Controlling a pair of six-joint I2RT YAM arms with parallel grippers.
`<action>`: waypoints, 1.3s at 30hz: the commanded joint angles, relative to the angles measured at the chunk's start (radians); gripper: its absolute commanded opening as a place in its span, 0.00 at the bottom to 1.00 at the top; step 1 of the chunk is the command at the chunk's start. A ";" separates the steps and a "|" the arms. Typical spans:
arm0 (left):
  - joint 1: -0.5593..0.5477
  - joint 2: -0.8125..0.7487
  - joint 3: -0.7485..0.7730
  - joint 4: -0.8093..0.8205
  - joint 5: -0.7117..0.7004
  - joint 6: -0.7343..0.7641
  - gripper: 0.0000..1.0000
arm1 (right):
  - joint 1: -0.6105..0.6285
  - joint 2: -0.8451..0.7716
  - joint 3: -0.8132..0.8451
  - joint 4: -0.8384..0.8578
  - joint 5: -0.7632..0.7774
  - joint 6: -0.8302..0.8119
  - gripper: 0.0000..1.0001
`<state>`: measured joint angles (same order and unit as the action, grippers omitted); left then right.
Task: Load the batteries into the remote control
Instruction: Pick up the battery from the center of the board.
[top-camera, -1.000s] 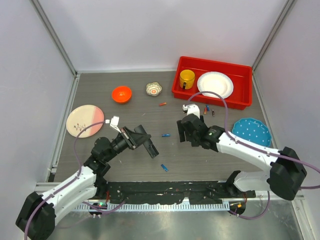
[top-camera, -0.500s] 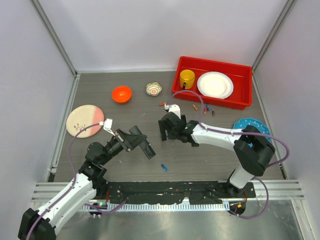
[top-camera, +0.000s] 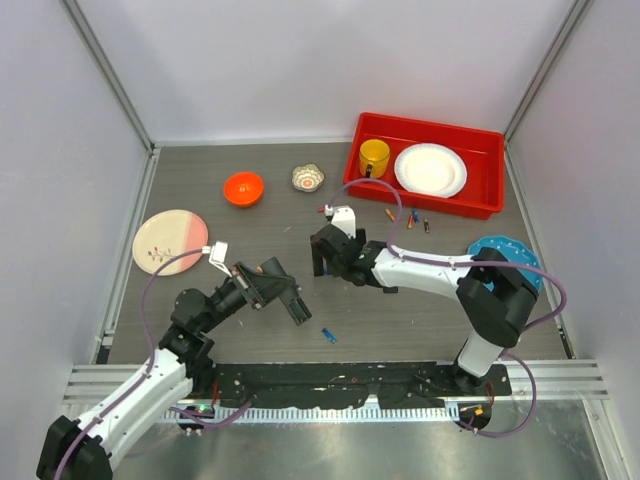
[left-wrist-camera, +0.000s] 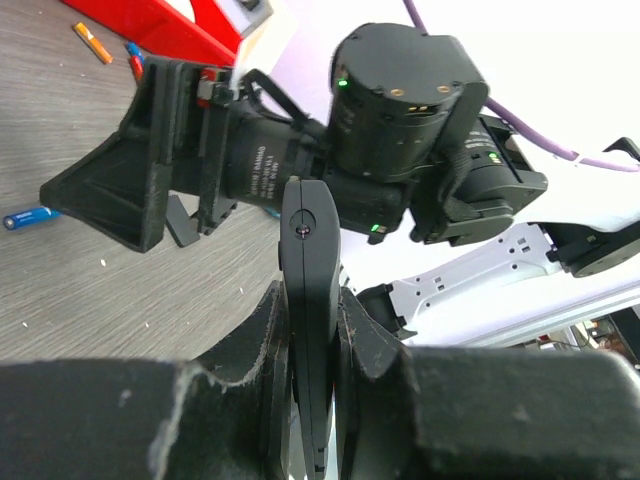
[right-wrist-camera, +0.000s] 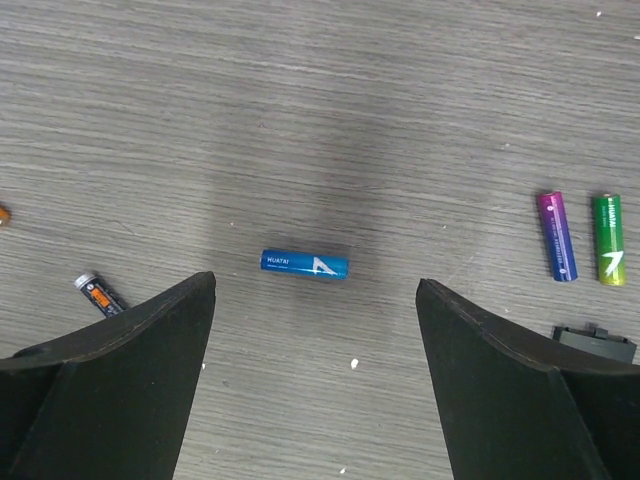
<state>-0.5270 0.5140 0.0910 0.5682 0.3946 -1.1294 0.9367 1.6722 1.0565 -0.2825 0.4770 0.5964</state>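
My left gripper (top-camera: 278, 283) is shut on the remote control (top-camera: 297, 309), a slim black bar held edge-on above the table; in the left wrist view the remote (left-wrist-camera: 310, 230) sticks up between my fingers (left-wrist-camera: 268, 340). My right gripper (top-camera: 325, 255) is open and hovers over a blue battery (right-wrist-camera: 305, 264), which lies flat on the table between the fingertips (right-wrist-camera: 190, 300). Another blue battery (top-camera: 328, 335) lies nearer the front. Purple (right-wrist-camera: 557, 236), green (right-wrist-camera: 606, 239) and dark (right-wrist-camera: 100, 293) batteries lie around it.
A red bin (top-camera: 424, 205) with a yellow cup (top-camera: 374, 157) and a white plate (top-camera: 430, 169) stands back right. More batteries (top-camera: 410, 218) lie in front of it. An orange bowl (top-camera: 243, 187), a small dish (top-camera: 308, 177), a pink plate (top-camera: 170, 240) and a blue plate (top-camera: 505, 262) sit around.
My right gripper has swung left and now hangs over the blue battery in the middle. My left gripper has drawn slightly back toward the front, still holding the remote.
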 joint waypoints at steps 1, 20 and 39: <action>0.007 -0.043 0.004 0.042 0.009 -0.004 0.00 | 0.001 0.044 0.048 0.026 0.005 0.005 0.85; 0.007 -0.117 0.001 -0.079 -0.020 -0.001 0.00 | -0.009 0.142 0.074 0.028 -0.064 -0.046 0.81; 0.007 -0.108 -0.010 -0.057 -0.017 -0.001 0.00 | -0.033 0.184 0.073 0.046 -0.097 0.011 0.70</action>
<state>-0.5270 0.4038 0.0860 0.4667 0.3752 -1.1263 0.9077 1.8481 1.1145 -0.2779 0.3904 0.5831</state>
